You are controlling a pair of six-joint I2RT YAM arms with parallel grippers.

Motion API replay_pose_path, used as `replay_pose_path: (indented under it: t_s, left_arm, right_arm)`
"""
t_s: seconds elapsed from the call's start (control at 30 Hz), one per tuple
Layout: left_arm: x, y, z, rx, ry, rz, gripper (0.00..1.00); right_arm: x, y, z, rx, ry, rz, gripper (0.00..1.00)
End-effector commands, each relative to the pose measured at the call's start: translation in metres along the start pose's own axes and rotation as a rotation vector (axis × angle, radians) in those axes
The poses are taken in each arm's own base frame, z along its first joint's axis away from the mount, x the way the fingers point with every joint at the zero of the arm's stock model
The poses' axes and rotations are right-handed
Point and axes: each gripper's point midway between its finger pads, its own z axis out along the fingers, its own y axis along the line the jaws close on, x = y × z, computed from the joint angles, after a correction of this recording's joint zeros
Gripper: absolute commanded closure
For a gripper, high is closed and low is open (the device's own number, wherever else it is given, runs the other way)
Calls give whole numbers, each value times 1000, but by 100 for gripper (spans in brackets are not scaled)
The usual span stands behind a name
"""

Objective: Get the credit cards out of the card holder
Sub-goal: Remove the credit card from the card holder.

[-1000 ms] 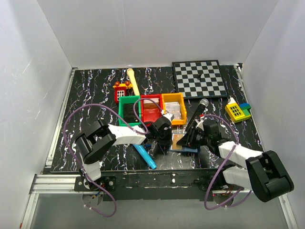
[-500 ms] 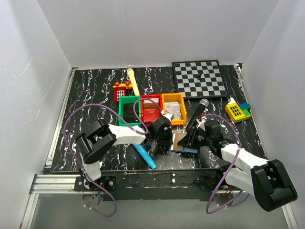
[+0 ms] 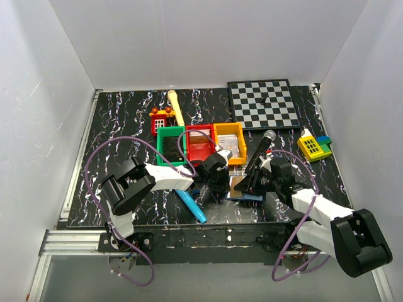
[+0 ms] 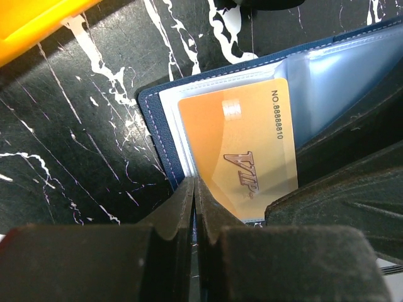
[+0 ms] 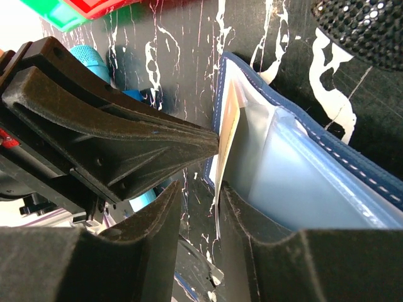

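Observation:
The card holder (image 3: pixel 247 195) lies open on the table between my two grippers, navy outside (image 4: pixel 150 119) with clear blue-grey pockets (image 5: pixel 302 176). An orange VIP credit card (image 4: pixel 242 151) sits in its left-hand pocket and shows edge-on in the right wrist view (image 5: pixel 230 126). My left gripper (image 4: pixel 194 184) is shut on the holder's near-left edge; in the top view it is left of the holder (image 3: pixel 219 184). My right gripper (image 5: pixel 201 189) is a little open; one finger rests on the pocket beside the card's edge. In the top view it is right of the holder (image 3: pixel 253 184).
Green (image 3: pixel 170 146), red (image 3: pixel 200 143) and yellow (image 3: pixel 228 141) bins stand just behind the grippers. A cyan toy microphone (image 3: pixel 191 206) lies near left, a black microphone (image 3: pixel 261 148) behind the right gripper. A chessboard (image 3: pixel 263 104) and toy houses (image 3: pixel 313 146) stand further back.
The right arm's elbow has swung down and right while its gripper stays at the holder. The left gripper and the card holder have barely moved.

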Motion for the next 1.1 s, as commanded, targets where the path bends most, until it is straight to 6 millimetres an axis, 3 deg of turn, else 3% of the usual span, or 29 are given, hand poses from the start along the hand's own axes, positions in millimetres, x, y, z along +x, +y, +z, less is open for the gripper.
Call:
replay_pose_path:
  t_s: [0.0, 0.7, 1.07]
  left_arm:
    - [40, 10, 9, -6, 132, 20, 100]
    - [42, 6, 10, 29, 124, 22, 100]
    - [45, 21, 4, -37, 112, -1, 100]
  right_arm:
    - [-18, 32, 1, -107, -21, -41, 63]
    - [-17, 27, 16, -101, 18, 9, 62]
    - [-19, 27, 3, -56, -8, -42, 64]
